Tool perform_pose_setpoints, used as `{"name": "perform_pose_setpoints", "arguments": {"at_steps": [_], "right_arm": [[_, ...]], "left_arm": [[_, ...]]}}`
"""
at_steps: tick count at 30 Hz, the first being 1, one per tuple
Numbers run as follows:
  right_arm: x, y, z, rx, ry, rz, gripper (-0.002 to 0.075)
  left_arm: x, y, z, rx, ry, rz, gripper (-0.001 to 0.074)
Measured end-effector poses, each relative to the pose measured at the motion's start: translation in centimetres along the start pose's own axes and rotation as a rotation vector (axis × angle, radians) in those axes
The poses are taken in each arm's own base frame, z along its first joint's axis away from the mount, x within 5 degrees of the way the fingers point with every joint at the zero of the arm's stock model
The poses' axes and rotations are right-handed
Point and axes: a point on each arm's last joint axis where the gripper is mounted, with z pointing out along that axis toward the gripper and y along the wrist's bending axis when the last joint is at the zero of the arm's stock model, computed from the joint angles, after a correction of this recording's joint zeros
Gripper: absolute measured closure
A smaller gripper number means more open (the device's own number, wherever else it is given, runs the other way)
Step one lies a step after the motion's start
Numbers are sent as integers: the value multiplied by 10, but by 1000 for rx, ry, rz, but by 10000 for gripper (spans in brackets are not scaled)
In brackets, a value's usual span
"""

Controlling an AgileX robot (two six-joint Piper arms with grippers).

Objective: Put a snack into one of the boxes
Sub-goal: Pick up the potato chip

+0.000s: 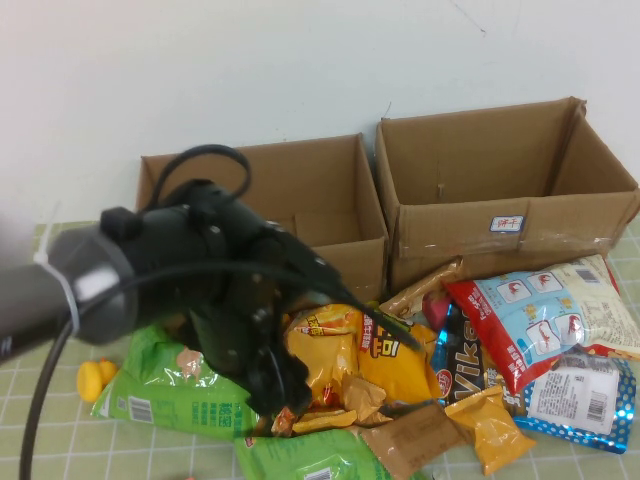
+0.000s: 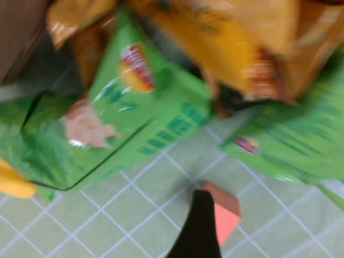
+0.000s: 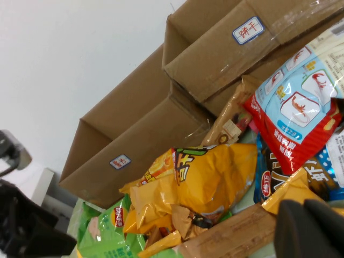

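The snack, a bright green crisp bag with a white barcode patch, lies on the table at the left of the pile; its round red-and-yellow logo shows in the left wrist view. My left gripper hangs just right of it, over the pile's front, open; one black finger shows and nothing is held. The lower box stands open behind, its small white label showing in the right wrist view. My right gripper is shut and empty, raised at the pile's right side.
A taller taped box stands at the back right. Yellow-orange bags, a red-and-white bag, a blue bag and a second green bag crowd the middle. A yellow duck sits left. An orange block lies by the left finger.
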Motion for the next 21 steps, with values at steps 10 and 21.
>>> {"name": "perform_pose_setpoints", "arguments": {"at_steps": [10,21], "right_arm": [[0,0,0,-1,1,1,728],[0,0,0,-1,1,-2,728]], "left_arm": [[-7,57,37,2,-46,-216,157],[-16,59,94,2,-47,-178,157]]}}
